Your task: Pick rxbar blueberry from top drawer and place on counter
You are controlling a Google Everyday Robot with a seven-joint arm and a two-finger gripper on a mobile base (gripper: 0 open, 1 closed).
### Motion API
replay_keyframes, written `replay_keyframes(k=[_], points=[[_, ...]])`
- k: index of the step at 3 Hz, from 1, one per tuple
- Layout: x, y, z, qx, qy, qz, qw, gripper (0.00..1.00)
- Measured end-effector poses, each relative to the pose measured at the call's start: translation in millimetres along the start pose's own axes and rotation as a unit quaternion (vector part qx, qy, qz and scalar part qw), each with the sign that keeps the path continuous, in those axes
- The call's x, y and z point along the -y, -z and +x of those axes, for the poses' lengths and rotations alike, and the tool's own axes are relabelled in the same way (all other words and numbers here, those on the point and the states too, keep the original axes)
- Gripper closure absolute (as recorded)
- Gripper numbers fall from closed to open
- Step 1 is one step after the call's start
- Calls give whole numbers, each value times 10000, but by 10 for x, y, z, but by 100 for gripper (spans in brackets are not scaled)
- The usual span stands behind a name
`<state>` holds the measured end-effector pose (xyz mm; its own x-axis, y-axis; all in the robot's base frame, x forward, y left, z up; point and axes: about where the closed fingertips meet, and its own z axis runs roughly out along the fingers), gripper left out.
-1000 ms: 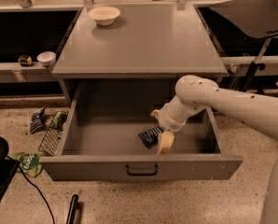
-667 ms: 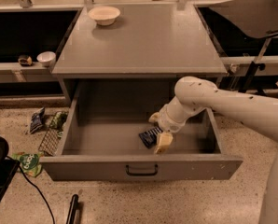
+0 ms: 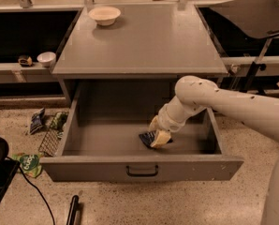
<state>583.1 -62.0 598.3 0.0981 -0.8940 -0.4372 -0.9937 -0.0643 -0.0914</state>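
Note:
The top drawer is pulled fully out below the counter. The rxbar blueberry, a small dark blue bar, lies tilted on the drawer floor near the front, right of centre. My gripper reaches down into the drawer from the right on a white arm. Its pale fingers are closing on the bar's right end, and the bar's left end sticks out past them. The bar is low, at or just above the drawer floor.
A white bowl stands at the counter's back left. A small white cup sits on a low shelf at left. Snack bags and a wire rack lie on the floor left of the drawer. A black stand is at right.
The gripper has shifted a little left over the bar, and its fingers have drawn closer together around it. The bar has hardly moved.

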Motion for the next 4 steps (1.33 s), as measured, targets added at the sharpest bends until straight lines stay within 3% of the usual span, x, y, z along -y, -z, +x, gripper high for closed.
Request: replay_keyframes(k=[1,2,4], points=[[2,24,-12,0,0,0,10000,88],[43,75,39,226,-66,219,9995,100],[12,924,80,842,76,1120,9901,100]])
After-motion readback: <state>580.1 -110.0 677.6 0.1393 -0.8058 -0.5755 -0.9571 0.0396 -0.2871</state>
